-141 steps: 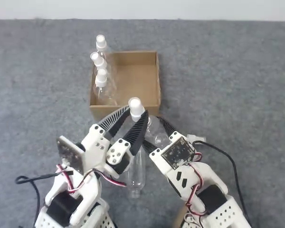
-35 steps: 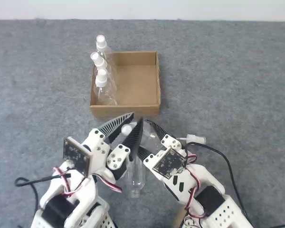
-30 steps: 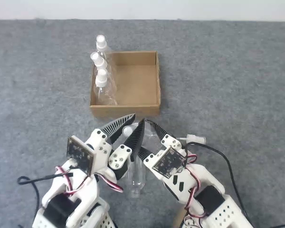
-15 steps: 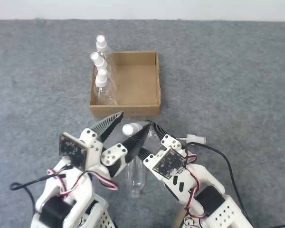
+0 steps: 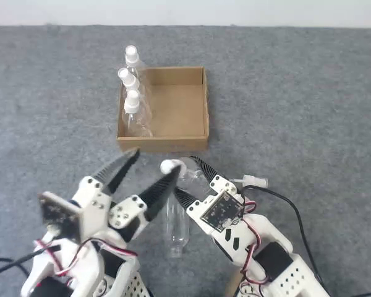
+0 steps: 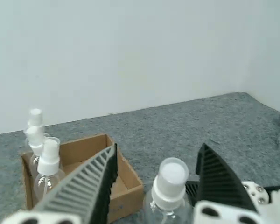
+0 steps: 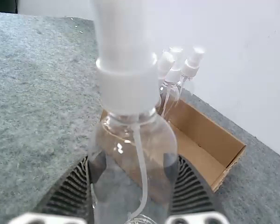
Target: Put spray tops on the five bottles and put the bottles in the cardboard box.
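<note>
In the upper middle of the high view, the cardboard box (image 5: 164, 143) holds three capped bottles (image 5: 132, 102) along its left wall, and its bare floor lies to their right. Just below its front edge, the right gripper (image 5: 187, 178) is clamped on a capped bottle (image 5: 176, 224). The left gripper (image 5: 156, 161), at lower left, has its fingers wide apart, with the spray top (image 5: 169, 166) between them.

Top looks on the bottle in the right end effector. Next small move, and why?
Probably carry it forward toward the cardboard box. The right end effector is shut on the bottle, its spray top looks seated, the left end effector is open and apart from it, and the box has free floor beside three capped bottles.
</note>
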You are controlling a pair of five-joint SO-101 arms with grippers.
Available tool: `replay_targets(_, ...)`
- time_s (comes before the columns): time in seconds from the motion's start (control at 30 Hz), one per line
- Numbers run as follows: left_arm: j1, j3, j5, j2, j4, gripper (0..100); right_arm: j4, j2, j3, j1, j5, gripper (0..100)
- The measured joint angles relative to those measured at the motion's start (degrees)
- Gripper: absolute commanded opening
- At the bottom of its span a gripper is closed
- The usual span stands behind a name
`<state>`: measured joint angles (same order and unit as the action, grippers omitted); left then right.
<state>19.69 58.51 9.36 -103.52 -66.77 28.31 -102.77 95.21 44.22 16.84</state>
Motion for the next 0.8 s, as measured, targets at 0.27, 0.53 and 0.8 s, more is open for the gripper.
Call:
replay_targets(0.27,-13.5,-0.4,5.2,0.0,0.0,26,0.0,0.0,0.0,-3.2,-2.2,0.6)
replay_targets(0.53,-17.1,4.8,7.0,0.0,4.7,26,0.0,0.0,0.0,-3.1,-2.2,0.6)
replay_targets(0.8,-12.7,14.8,7.0,0.0,11.7,25,0.0,0.0,0.0,-3.1,-2.2,0.6)
